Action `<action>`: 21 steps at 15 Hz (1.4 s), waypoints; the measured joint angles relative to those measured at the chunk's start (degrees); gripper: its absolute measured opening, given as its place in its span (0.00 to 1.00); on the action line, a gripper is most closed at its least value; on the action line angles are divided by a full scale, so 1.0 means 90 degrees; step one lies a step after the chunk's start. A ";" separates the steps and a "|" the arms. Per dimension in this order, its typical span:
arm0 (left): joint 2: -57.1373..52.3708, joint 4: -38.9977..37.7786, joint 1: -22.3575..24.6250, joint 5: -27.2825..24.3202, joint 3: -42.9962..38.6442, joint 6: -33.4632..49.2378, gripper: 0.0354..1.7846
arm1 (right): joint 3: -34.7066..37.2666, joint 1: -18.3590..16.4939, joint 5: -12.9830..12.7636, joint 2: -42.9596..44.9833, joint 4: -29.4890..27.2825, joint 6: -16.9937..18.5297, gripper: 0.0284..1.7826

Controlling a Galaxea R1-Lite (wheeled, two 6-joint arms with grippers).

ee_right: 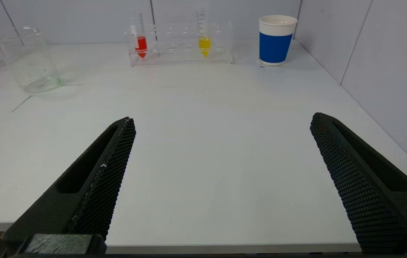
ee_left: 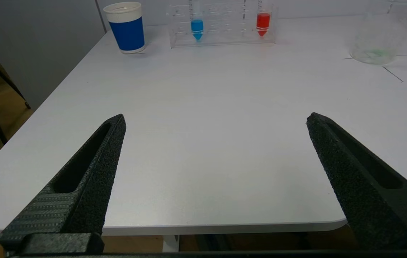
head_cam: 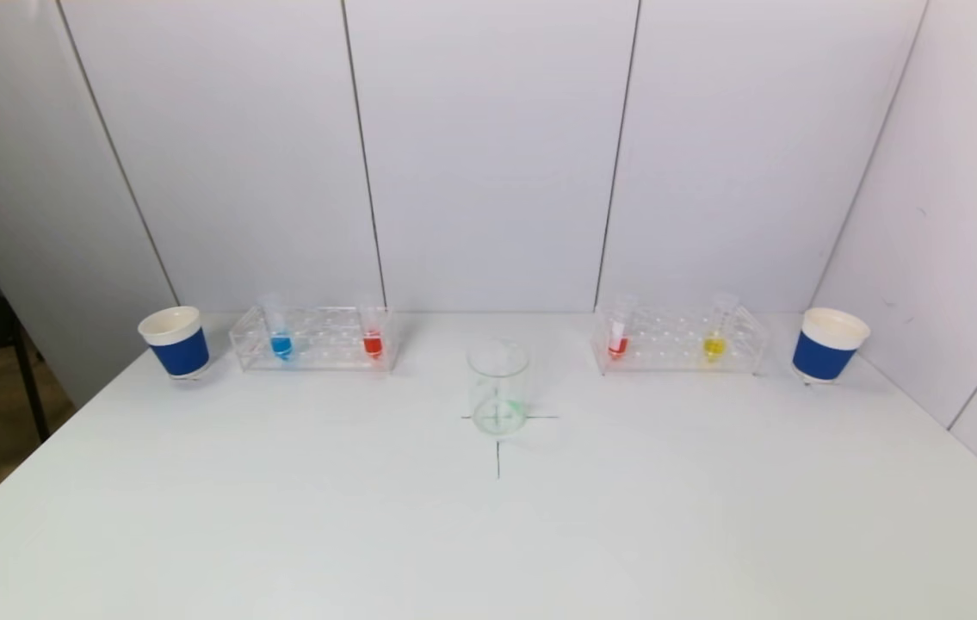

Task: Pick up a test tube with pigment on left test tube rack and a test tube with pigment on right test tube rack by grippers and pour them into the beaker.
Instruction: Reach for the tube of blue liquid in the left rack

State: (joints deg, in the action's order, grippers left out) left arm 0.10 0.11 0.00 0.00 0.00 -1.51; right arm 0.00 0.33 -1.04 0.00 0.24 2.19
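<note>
While all four tubes stand in the left rack (head_cam: 313, 338) and right rack (head_cam: 679, 341), nothing is done: the beaker (head_cam: 497, 387) waits centre, and left gripper (ee_left: 216, 120) and right gripper (ee_right: 223, 120) hover near, fingers spread, empty.

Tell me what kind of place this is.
Likely a mock chemistry bench set up for robot trials: clear racks holding tubes of coloured liquid, a glass beaker on a cross mark, all on a white table boxed in by plain panels.
</note>
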 joint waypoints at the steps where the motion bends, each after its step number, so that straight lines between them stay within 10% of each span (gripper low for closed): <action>1: 0.0000 0.0000 0.0000 0.0000 0.0000 0.0007 0.99 | 0.0000 0.0000 -0.0001 0.0000 0.0000 0.0000 0.99; 15: 0.0000 0.0085 0.0000 -0.0073 0.0069 -0.0153 0.99 | 0.0000 0.0000 -0.0001 0.0000 0.0000 0.0000 0.99; 21: 0.0689 0.0741 -0.0008 -0.0397 0.2002 -0.0297 0.99 | 0.0000 0.0000 -0.0001 0.0000 -0.0003 0.0000 0.99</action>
State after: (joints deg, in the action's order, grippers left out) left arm 6.30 6.78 -0.07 -3.57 18.02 -4.18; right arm 0.00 0.33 -1.05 0.00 0.22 2.19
